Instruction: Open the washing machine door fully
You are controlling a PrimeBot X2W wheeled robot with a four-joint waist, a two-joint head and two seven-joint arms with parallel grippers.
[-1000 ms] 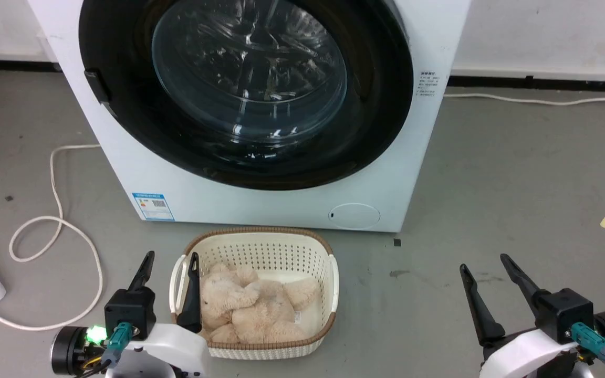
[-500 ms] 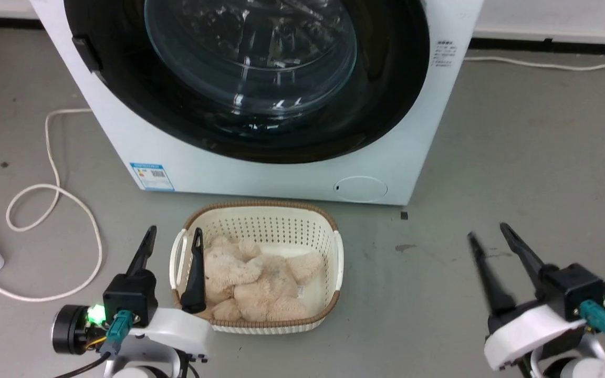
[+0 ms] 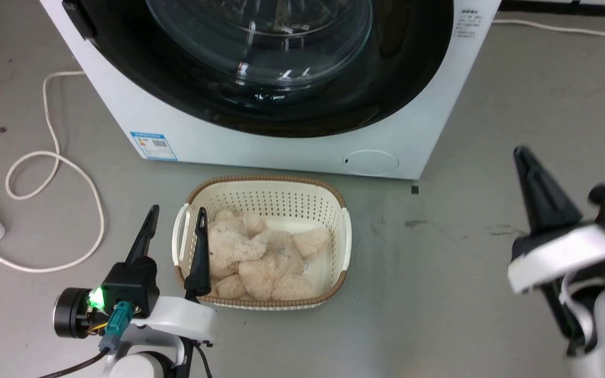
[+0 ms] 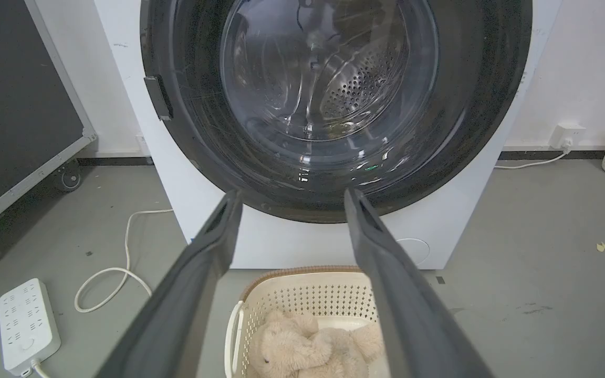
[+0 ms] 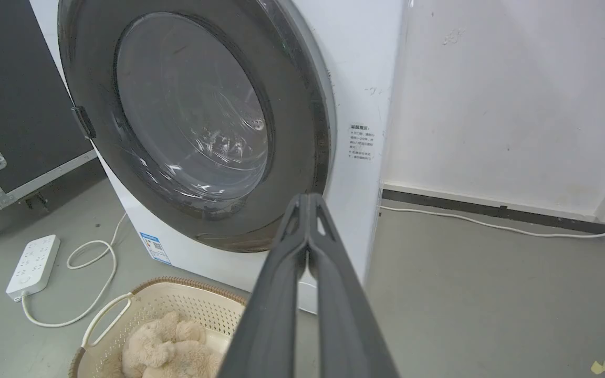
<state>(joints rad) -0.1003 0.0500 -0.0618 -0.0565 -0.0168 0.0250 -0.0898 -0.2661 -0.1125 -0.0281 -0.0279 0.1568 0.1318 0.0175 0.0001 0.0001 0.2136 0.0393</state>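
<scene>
The washing machine door (image 3: 276,68) sits shut, so all the opening is left to do. The right end effector (image 5: 308,197) is closed on nothing; the left end effector (image 3: 177,209) stands open.

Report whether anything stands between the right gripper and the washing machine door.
Nothing visible does. In the right wrist view the right gripper, jaws shut, points toward the washing machine door with open air between. The basket sits on the floor before the machine, below that line.
</scene>
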